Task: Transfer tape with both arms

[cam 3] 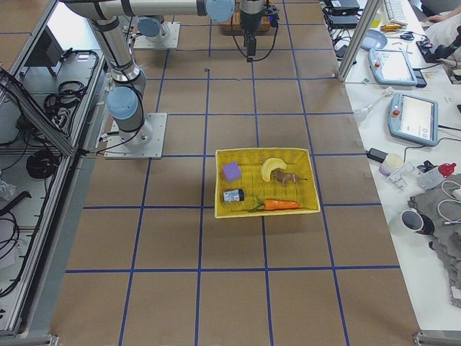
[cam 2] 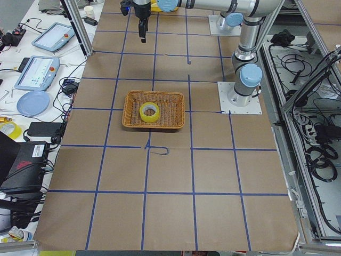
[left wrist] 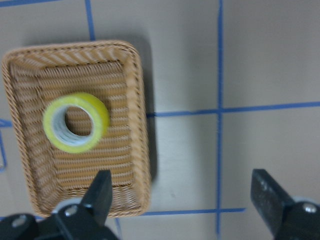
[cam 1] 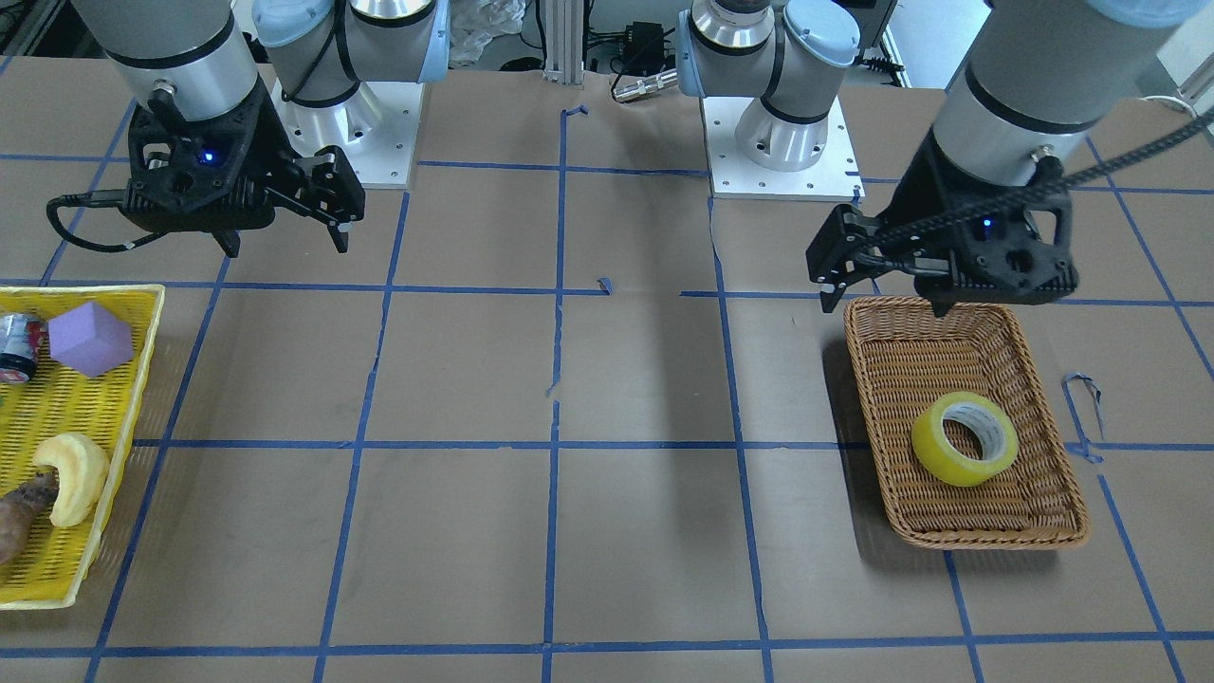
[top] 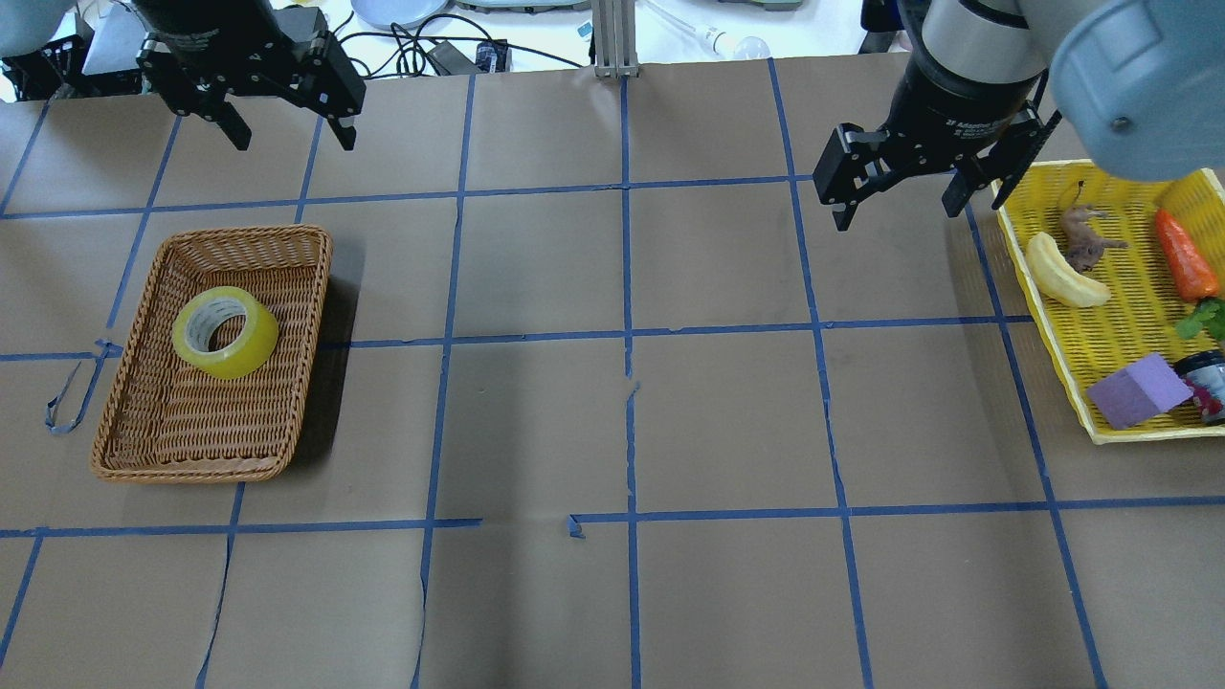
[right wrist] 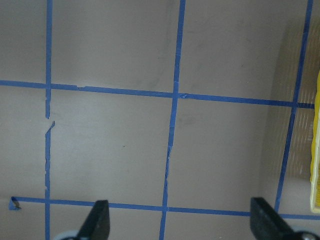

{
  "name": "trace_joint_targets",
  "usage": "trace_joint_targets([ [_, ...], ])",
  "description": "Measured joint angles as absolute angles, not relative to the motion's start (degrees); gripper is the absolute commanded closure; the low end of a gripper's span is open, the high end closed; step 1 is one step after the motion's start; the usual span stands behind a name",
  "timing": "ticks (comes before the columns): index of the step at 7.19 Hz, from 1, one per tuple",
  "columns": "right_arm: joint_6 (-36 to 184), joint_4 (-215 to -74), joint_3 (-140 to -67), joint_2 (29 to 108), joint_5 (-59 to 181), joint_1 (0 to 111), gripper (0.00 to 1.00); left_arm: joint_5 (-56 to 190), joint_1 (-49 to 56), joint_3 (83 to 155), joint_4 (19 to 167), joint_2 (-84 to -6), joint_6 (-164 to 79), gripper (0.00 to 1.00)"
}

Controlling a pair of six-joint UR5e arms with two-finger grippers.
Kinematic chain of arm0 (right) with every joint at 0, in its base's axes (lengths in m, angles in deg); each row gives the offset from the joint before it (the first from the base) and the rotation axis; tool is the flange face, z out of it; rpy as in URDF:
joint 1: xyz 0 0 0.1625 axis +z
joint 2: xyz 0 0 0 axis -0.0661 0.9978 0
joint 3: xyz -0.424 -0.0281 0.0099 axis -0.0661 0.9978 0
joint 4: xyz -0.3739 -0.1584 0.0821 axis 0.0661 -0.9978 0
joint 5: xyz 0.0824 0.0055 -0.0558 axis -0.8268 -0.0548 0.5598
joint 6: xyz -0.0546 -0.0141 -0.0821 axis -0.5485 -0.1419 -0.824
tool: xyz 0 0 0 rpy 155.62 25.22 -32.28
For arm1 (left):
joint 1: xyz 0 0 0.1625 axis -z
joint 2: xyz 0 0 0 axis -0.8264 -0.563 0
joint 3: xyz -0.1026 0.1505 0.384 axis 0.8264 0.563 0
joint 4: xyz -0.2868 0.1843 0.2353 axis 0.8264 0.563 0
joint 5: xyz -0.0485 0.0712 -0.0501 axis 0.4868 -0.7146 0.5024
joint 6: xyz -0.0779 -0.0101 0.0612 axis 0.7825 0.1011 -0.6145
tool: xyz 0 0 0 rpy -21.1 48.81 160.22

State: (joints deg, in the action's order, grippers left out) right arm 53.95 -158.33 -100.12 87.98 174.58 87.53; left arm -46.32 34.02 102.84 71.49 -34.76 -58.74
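The yellow tape roll (top: 251,352) lies flat in a brown wicker basket (top: 191,469) on my left side. It also shows in the front view (cam 1: 934,446), the left side view (cam 2: 149,118) and the left wrist view (left wrist: 100,117). My left gripper (top: 292,144) is open and empty. It hangs high above the table by the basket's robot-side edge (cam 1: 887,305), and the basket lies mostly to the left of the gap between its fingers. My right gripper (top: 909,218) is open and empty, high over bare table (cam 1: 285,249) next to the yellow tray.
A yellow mesh tray (top: 1139,431) on my right side holds a purple block (top: 1139,390), a pale crescent bread (top: 1062,273), a carrot (top: 1185,256), a can and a brown toy animal. Blue tape lines grid the brown table. The arm bases (cam 1: 778,142) stand at the back.
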Motion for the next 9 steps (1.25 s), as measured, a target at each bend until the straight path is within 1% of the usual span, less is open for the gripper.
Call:
trace_joint_targets([
  [4,53.9,-158.3,-100.2,88.0,174.7,87.5,0.00,-46.0,36.8,108.7,69.2,-32.3,-54.5,0.00],
  [9,53.8,-158.7,-100.6,88.0,174.8,87.5,0.00,-45.9,36.6,109.3,65.0,-32.1,-54.5,0.00],
])
